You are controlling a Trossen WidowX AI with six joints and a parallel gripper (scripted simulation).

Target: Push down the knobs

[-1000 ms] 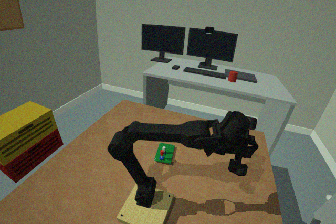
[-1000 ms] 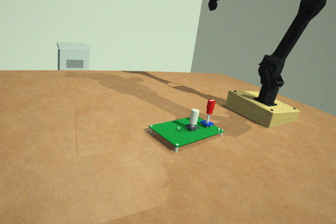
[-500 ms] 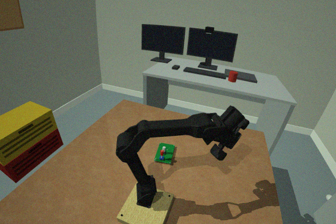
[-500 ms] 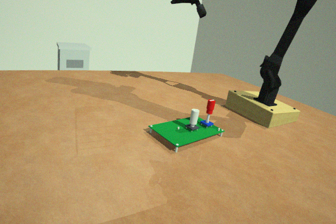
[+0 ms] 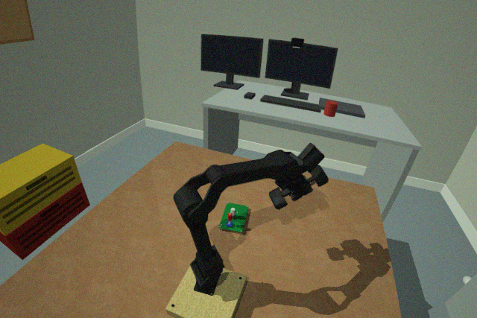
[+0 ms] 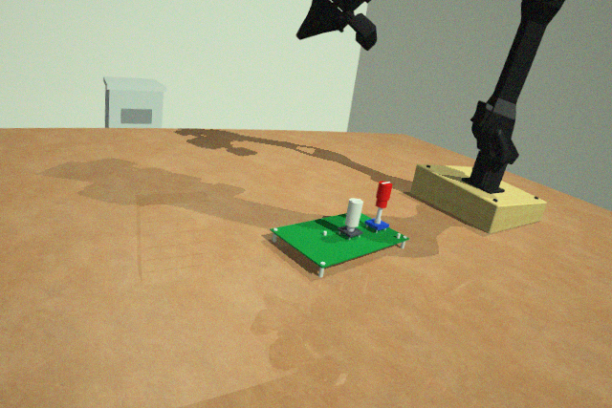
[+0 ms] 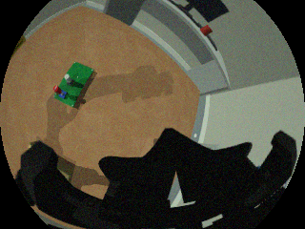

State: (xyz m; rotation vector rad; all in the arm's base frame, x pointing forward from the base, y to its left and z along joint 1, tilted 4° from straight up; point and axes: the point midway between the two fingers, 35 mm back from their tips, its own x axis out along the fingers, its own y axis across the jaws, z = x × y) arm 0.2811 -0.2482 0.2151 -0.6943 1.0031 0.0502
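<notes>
The green circuit board (image 5: 241,211) (image 6: 316,246) (image 7: 82,71) stands on short pale legs. A red knob (image 5: 229,216) (image 6: 383,194) (image 7: 56,89) sits high on its shaft, with a length of pale shaft showing above the blue potentiometer (image 5: 229,224) (image 6: 377,225). A white knob (image 5: 232,210) (image 6: 354,212) (image 7: 68,77) stands over the dark grey potentiometer (image 6: 350,232), with a small gap beneath it. Both potentiometers are on the board. My gripper (image 6: 299,36) (image 7: 168,131) is open and empty. It is in the air high above the table and off to the board's side, touching neither knob.
The arm's wooden base block (image 5: 208,301) (image 6: 454,201) stands on the brown table (image 5: 127,237) (image 6: 172,324) near the board. A grey desk (image 5: 370,126) with two monitors, a keyboard and a red mug (image 5: 330,108) stands beyond the table. Yellow and red boxes are at the left in the top view.
</notes>
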